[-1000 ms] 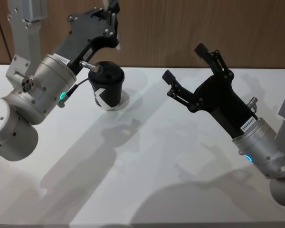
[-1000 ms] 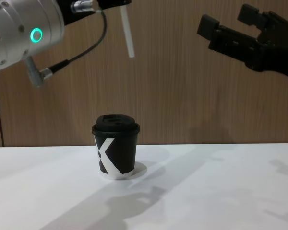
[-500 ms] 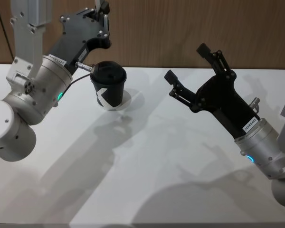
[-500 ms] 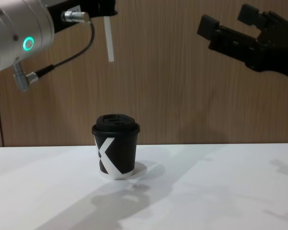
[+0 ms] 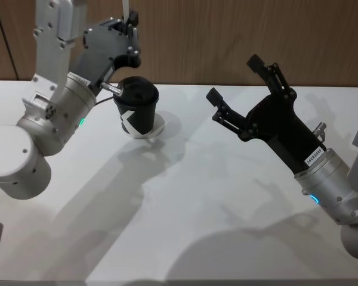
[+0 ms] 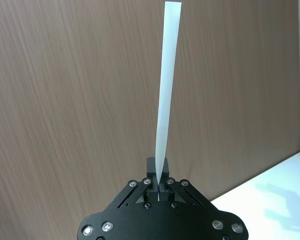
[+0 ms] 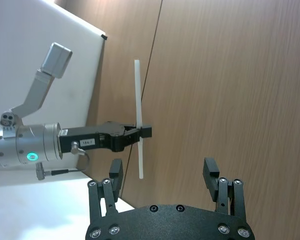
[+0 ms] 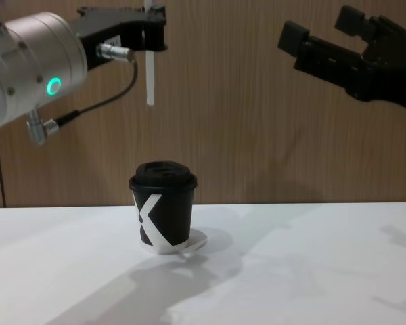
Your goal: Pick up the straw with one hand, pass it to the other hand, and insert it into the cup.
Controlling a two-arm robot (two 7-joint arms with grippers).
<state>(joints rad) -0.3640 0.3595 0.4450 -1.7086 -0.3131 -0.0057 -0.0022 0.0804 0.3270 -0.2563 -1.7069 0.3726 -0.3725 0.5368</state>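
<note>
The table (image 5: 227, 196) fills the lower head view, bare apart from the cup (image 8: 163, 214), which stands upright with its lid on at lower left of centre in the chest view.

The left gripper (image 8: 149, 27), on the green-lit arm, is at the upper left of that view, its jaws clamped on the straw (image 8: 149, 74). The straw hangs near vertical, its lower end well above the lid and slightly left of the cup's centre.

The right gripper (image 5: 238, 89), right of centre in the head view, is raised with jaws apart and empty.

Judging by this, pickup and handover look done. What remains is aligning the straw over the lid opening, lowering it in, and releasing.
</note>
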